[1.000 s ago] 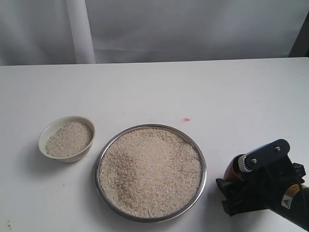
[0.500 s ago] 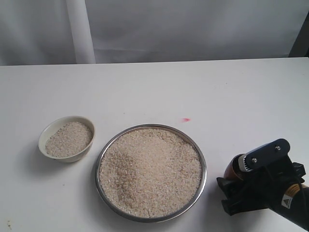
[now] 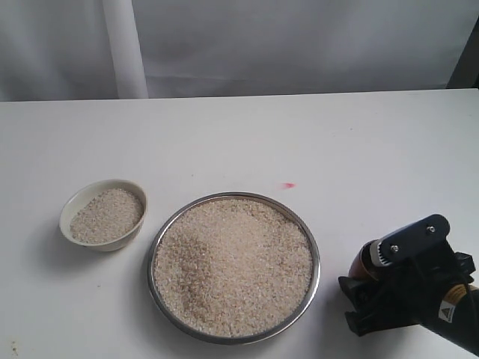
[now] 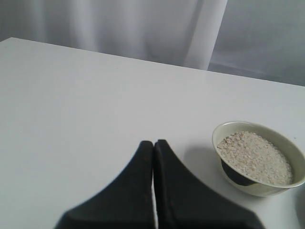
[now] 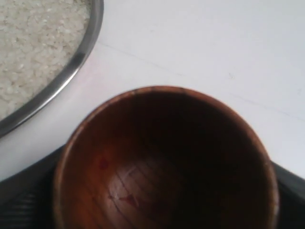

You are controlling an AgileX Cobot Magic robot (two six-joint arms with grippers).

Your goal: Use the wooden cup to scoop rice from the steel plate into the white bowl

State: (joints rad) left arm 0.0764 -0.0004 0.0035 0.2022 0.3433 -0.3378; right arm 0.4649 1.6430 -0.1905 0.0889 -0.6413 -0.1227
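the wooden cup is glossy reddish-brown, darker inside.

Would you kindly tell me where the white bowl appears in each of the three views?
Exterior view: white bowl at the left, just left of the steel plate.
Left wrist view: white bowl on the table beside the shut left gripper.
Right wrist view: not in it; wooden cup and steel plate show.
Shared landmark: the white table.

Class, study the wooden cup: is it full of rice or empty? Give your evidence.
Empty. The right wrist view looks straight into the wooden cup: bare dark wood, no grains. The rice lies in the steel plate.
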